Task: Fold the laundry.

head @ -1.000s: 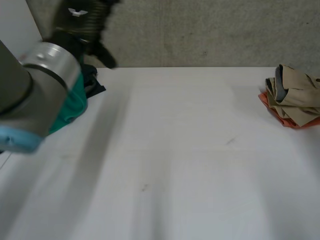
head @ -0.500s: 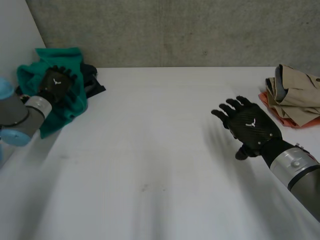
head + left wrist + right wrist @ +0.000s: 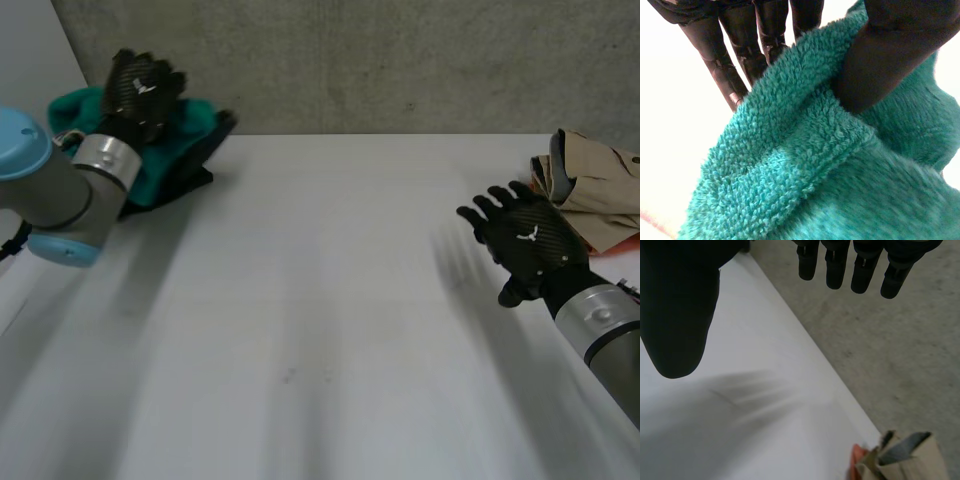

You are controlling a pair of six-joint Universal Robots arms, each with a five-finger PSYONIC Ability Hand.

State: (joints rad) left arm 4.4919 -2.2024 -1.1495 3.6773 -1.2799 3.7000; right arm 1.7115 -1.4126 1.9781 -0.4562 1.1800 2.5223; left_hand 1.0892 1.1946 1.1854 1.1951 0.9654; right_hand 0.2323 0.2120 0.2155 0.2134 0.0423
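Observation:
A teal terry towel (image 3: pixel 165 150) hangs bunched above the table's far left corner. My left hand (image 3: pixel 143 92) holds it up, and in the left wrist view its thumb and fingers (image 3: pixel 735 60) pinch a hemmed fold of the towel (image 3: pixel 810 165). A dark garment (image 3: pixel 205 135) pokes out beside the towel. My right hand (image 3: pixel 527 248) hovers over the right side of the white table (image 3: pixel 330 300) with fingers (image 3: pixel 840 265) spread and straight, holding nothing.
A folded stack of beige cloth (image 3: pixel 590 185) over orange cloth (image 3: pixel 570 235) sits at the far right edge, just beyond my right hand; it appears again as the stack (image 3: pixel 900 455) past that hand's fingertips. A grey concrete wall (image 3: pixel 400 60) backs the table.
My left hand has shut on the teal towel and lifted it toward the back. My right hand came into view and drifted right, toward the folded stack.

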